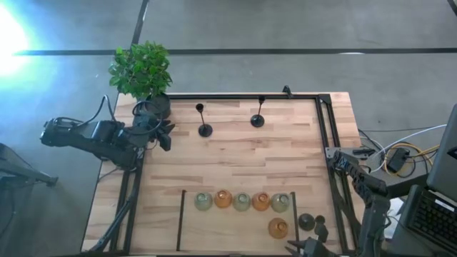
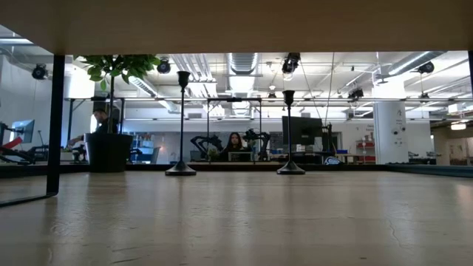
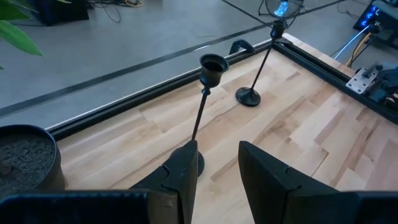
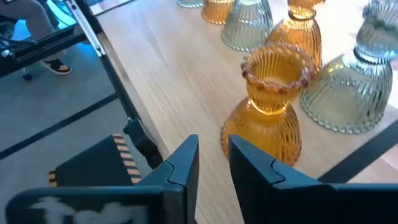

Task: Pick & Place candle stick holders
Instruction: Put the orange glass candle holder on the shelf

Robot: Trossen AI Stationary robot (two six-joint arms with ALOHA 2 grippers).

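No writing is readable. Right pincer (image 4: 212, 165), slightly open, holds nothing beside an amber holder (image 4: 268, 106) at five o'clock; left pincer (image 3: 217, 171) part open to the left of a black holder (image 3: 205, 106).

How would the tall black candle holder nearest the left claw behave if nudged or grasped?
The tall black candle holder probably tips easily: thin long stem, small round base. It likely stays stiff, looking like metal. A grip low on the stem seems steadier.

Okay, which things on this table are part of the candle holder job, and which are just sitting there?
Job:
- two black thin-stemmed holders
- row of amber and clear glass holders
- lone amber holder
- dark round holders

Bystanders:
- potted plant
- black metal frame
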